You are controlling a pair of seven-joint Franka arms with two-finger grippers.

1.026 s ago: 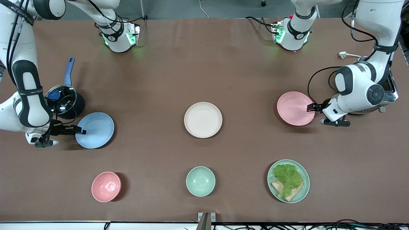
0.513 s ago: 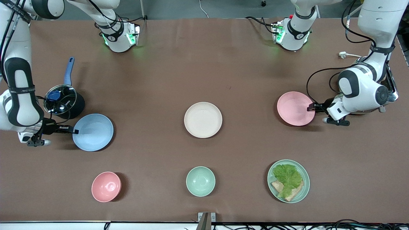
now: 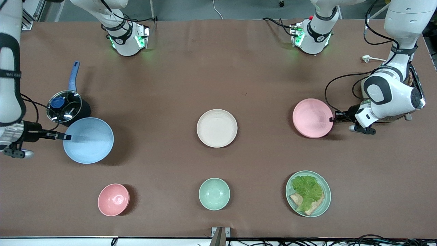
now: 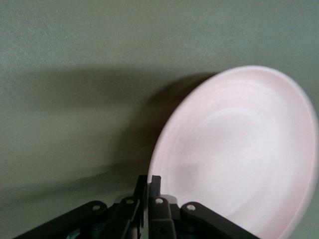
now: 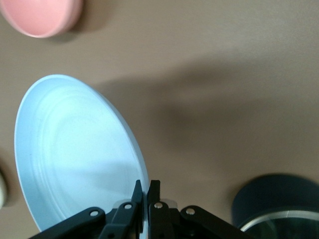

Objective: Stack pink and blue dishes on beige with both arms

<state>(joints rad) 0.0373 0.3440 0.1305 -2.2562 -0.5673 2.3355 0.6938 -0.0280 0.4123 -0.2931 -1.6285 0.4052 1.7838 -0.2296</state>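
Both grippers pinch rims: your right gripper (image 3: 68,137) lifts the blue plate (image 3: 88,140) beside the pot (image 3: 66,108), your left gripper (image 3: 332,119) the pink plate (image 3: 312,118); beige plate (image 3: 217,128) waits between. Stiff, light, probably slippery, so keep them level

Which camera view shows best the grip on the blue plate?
The right wrist view: the right gripper pinches the blue plate by its rim. The front view shows it smaller; the left wrist view shows none of it.
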